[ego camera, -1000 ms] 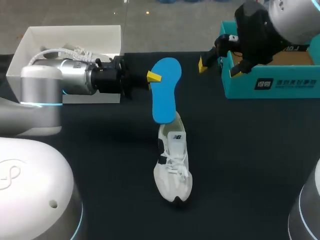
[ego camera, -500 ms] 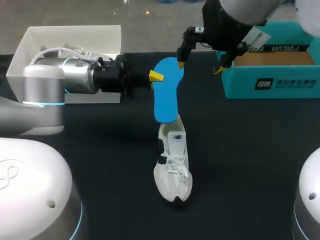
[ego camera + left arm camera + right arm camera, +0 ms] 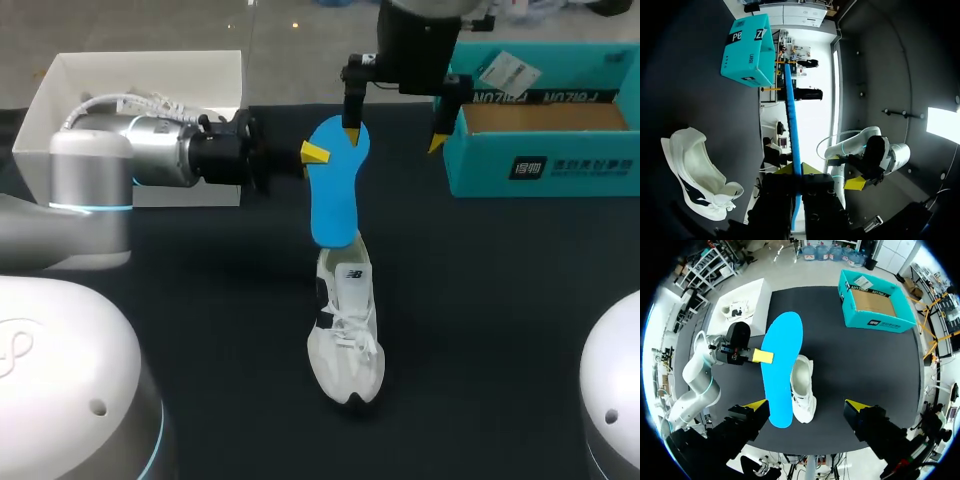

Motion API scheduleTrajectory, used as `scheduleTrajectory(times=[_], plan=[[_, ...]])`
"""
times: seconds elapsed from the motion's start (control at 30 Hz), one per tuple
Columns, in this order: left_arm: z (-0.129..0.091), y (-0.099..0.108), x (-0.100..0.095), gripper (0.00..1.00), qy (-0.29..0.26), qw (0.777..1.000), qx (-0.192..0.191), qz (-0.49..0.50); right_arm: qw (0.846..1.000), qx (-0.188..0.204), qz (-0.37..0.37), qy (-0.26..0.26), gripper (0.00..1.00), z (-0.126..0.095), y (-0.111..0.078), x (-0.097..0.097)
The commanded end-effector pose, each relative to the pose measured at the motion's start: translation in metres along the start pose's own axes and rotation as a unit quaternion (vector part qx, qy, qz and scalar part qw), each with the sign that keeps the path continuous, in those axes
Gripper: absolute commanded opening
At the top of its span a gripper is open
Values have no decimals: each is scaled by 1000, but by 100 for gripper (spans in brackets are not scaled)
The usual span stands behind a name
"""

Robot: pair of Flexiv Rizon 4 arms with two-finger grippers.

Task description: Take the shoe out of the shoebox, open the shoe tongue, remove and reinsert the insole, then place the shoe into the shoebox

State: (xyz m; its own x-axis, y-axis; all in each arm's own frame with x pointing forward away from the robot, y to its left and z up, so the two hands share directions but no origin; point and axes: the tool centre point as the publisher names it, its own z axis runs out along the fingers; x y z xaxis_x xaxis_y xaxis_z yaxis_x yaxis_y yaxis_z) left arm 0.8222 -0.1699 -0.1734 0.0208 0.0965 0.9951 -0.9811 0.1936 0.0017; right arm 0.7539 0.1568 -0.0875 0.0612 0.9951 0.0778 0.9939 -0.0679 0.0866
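Left pincer (image 3: 312, 153) clenched across one long edge of the insole (image 3: 335, 195), holding it off the worktop (image 3: 500, 300); the end farthest from the right pincer (image 3: 393, 135) is still well above the shoe (image 3: 347, 335), probably to guide it through the opening. The right pincer, released and spread wide, hovers at the insole's free end. The insole is a thin, smooth blue sheet. The shoe is white, laced and soft-walled. The shoebox (image 3: 545, 175), teal card, stands open beside the right pincer.

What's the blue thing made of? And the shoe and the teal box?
The blue insole is probably foam: thin, matte, and straight when seen edge-on. The white shoe looks like soft fabric with cloth laces; its upper sags open. The teal shoebox seems to be printed cardboard, plain brown on the floor inside.
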Motion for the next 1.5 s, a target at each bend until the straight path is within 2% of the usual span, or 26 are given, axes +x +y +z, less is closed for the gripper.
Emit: scheduleTrajectory(times=[0.03, 0.1, 0.33, 0.7, 0.97, 1.5], plan=[[0, 2, -3, 0, 1, 1000, 2, -2, 999, -3, 44, -5, 100, 17, -1, 20], [-1, 2, -4, 0, 1, 1000, 3, -4, 998, -4, 64, 1, 100, 20, -1, 25], [-8, 2, -4, 0, -4, 1000, 9, -4, 997, -17, 65, 31, 100, 21, 4, 41], [-12, 1, -6, 0, -18, 1000, 12, -6, 998, -22, 64, 18, 100, 14, 8, 53], [-8, 1, -9, 0, -16, 1000, 4, -10, 999, -14, 37, 22, 100, 15, 10, 76], [-9, 7, -6, 0, -10, 1000, 1, -12, 999, -7, 41, 13, 100, 17, 9, 77]])
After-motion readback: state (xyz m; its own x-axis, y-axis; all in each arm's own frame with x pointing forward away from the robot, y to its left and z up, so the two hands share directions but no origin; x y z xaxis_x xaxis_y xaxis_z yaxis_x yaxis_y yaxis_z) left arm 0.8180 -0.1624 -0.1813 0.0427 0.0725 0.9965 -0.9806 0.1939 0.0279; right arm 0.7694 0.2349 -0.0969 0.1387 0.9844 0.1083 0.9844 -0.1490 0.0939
